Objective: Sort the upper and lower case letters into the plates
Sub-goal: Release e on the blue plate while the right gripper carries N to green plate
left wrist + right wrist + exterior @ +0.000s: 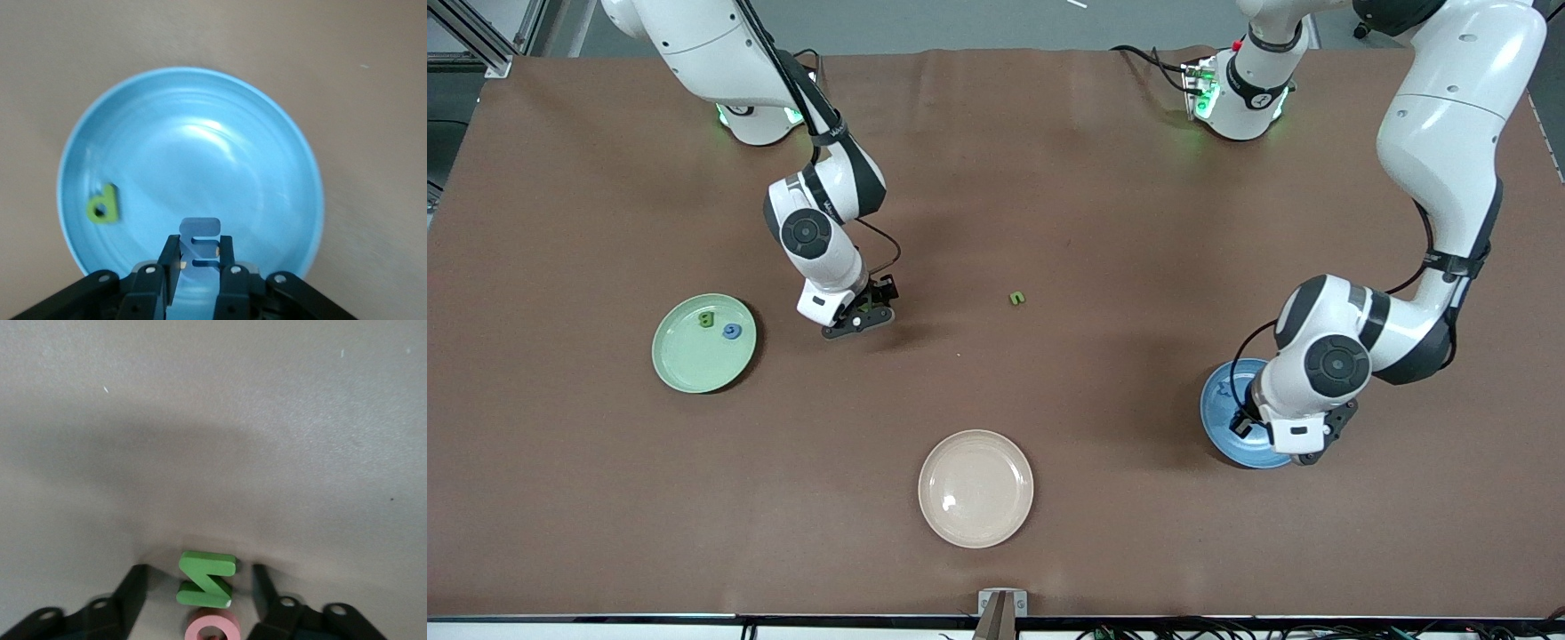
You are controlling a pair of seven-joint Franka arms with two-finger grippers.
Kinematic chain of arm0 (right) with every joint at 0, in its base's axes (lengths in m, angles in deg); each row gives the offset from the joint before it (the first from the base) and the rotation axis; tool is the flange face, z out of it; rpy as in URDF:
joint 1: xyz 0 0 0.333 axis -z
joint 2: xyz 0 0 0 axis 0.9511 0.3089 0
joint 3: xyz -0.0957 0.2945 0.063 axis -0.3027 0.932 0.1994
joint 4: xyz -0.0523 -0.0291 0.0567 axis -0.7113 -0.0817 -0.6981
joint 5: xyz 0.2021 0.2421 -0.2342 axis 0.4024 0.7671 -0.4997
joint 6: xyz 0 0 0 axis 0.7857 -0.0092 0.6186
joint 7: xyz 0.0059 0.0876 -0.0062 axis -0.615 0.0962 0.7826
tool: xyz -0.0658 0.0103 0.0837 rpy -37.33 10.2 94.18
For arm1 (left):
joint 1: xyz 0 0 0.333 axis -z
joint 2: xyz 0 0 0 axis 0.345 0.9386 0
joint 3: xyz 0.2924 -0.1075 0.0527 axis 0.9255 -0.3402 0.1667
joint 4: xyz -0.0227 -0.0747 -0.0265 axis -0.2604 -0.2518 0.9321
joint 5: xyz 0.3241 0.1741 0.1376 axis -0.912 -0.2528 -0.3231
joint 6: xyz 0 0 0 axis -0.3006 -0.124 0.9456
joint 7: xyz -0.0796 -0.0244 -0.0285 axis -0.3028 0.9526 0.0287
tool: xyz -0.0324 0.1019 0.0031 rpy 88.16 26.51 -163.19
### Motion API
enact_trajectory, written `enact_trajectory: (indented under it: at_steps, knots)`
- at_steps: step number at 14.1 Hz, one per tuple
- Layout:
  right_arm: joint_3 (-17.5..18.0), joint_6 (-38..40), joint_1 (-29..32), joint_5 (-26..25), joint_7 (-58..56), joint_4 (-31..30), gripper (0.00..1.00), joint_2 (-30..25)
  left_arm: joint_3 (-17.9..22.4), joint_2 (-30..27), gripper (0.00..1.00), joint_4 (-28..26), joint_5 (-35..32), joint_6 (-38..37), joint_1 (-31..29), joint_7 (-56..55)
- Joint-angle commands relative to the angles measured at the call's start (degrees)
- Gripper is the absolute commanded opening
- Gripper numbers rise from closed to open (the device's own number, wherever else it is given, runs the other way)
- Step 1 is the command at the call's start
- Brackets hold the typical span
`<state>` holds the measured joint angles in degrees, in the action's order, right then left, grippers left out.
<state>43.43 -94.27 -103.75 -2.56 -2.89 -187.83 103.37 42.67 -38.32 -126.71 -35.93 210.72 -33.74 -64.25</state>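
Right pincer (198, 587): I am straddling a green letter (205, 580) on the brown tabletop (1049, 400), my fingers (133, 590) standing apart on either side of it and touching neither face; a pink ring-shaped letter (212, 628) is lying just beside it, between my fingertips.

Left pincer (200, 257): I am hanging over the blue plate (280, 133), jaws drawn narrow and holding a pale blue letter (200, 243) with slots cut into it.

Step in hand: by my reading, I am picking with the right while the left is about to drop its piece into the plate.

Next move: the right calls for a square squeeze on the green letter alone, leaving the pink one out; the left calls for letting go inside the rim.

Blue plate: round, shallow, glossy, catching a bright glare; a yellow-green letter (103, 205) with a round hole is lying in it near the rim.

Green plate (680, 364): same shape and sheen, sitting toward the right arm's end from the green letter; it is carrying a green piece (707, 318) and a blue piece (732, 331).

Stray letter (1016, 298): small, yellow-green, resting on the bare tabletop toward the left arm's end from the green letter.

Cream plate (975, 488): round and glossy, lying nearer the front camera than the green letter.

Materials: the letters look thick, matte and flat-faced, probably foam or wood; the tabletop is dull.
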Motion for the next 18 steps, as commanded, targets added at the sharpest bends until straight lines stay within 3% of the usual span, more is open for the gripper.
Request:
enact_trajectory:
  at_steps: [1,4,6,8,10,12,14,18]
  knots:
    - [-0.37,-0.5,-0.86,0.31,0.91,-2.16,0.4,-1.85,-0.62,-1.75,0.01,-3.05,-0.26,0.31,-2.52,2.78]
    - [-0.37,-0.5,-0.77,0.31,0.91,-2.16,0.14,-1.85,-0.62,-1.31,0.04,-3.66,-0.17,0.31,-3.94,3.48]
    - [-0.37,-0.5,-0.6,0.31,0.9,-2.07,0.09,-2.28,-0.54,-1.31,0.18,-3.84,-0.17,0.31,-4.2,3.4]
    - [-0.54,0.2,0.11,0.31,1.25,-2.07,0.08,-4.29,-0.54,-1.31,0.53,-3.76,-0.17,0.31,-4.46,3.4]
    - [-0.63,3.08,2.73,0.31,0.82,-2.07,0.07,-7.98,-0.54,-1.48,0.99,-3.58,-0.17,0.22,-4.38,2.61]
    - [-0.72,10.8,6.5,0.05,-0.93,-1.81,0.07,-12.9,-0.97,-1.92,1.0,-3.58,0.35,-0.13,-3.94,2.08]
    - [-0.72,14.43,11.68,-0.3,-7.93,-1.89,0.07,-16.6,-5.43,-2.27,1.0,-3.58,0.79,-2.22,-4.02,-0.45]
    - [-0.72,15.67,23.72,-0.39,-24.53,-1.81,0.07,-17.23,-12.74,-1.66,1.0,-2.44,3.59,-4.62,-3.06,-5.11]
